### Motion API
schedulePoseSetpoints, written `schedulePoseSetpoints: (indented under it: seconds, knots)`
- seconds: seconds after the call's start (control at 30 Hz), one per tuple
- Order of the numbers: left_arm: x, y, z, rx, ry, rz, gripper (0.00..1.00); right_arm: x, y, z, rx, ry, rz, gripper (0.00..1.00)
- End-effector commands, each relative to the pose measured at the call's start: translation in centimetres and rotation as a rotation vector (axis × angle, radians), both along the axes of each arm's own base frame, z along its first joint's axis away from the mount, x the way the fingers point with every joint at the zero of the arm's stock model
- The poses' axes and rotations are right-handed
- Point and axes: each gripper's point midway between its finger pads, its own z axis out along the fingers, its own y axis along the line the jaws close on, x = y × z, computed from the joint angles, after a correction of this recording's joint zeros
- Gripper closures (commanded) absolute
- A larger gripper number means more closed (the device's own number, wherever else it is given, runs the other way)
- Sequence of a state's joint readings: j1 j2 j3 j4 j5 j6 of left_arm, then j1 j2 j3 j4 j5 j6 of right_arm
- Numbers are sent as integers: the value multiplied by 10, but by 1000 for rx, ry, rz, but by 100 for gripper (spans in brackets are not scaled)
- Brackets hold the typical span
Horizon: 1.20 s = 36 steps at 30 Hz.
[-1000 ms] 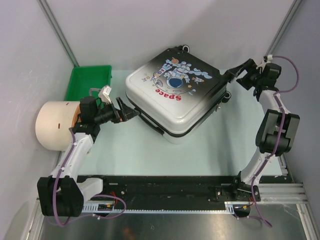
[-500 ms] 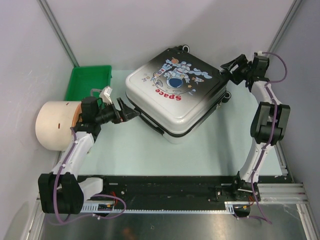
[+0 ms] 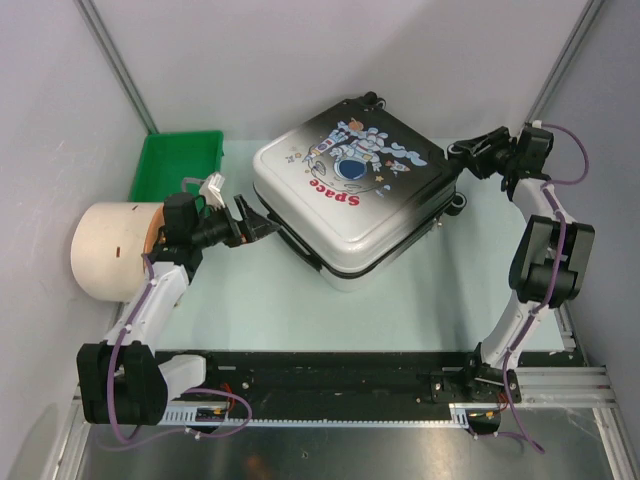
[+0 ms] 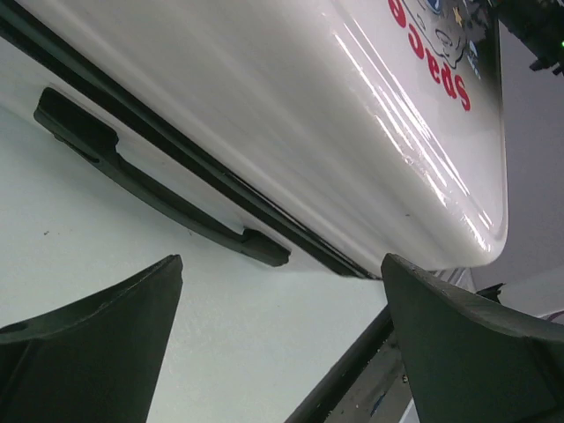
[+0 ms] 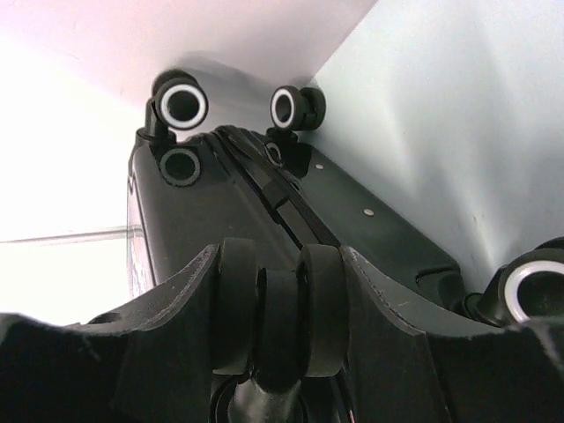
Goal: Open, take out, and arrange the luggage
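Observation:
The luggage, a closed hard-shell suitcase fading from black to white with an astronaut and red "Space" print, lies flat mid-table. My right gripper is at its far right corner, shut on a black double wheel there. Other wheels show beyond it. My left gripper is open and empty beside the case's left side. In the left wrist view the gripper faces the white shell and its black side handle, without touching them.
A green plastic tray stands at the back left. A cream cylinder sits behind my left arm. Grey walls close in on the left, back and right. A black rail runs along the near table edge.
My right wrist swung up toward the case's corner and then back down. The suitcase shifted slightly. The left arm has barely moved.

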<state>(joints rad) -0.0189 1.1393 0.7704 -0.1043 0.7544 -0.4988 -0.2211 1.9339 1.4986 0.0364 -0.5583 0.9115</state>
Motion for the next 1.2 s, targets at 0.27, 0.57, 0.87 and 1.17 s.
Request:
schedulePoseSetpoints:
  seconds: [0.27,0.57,0.87,1.17]
  knots:
    - [7,2,29,-23,-82,3,0,-159,29,6,67,165,108,23]
    - [8,5,61,27,-228,-10,0,-191,-87,77,-352,-209,-39,0]
    - [18,38,140,249,-580,151,0,-228,-52,78,-693,-470,329,0]
    - [-9,22,116,172,-512,1,0,-235,20,-15,-792,-417,591,10]
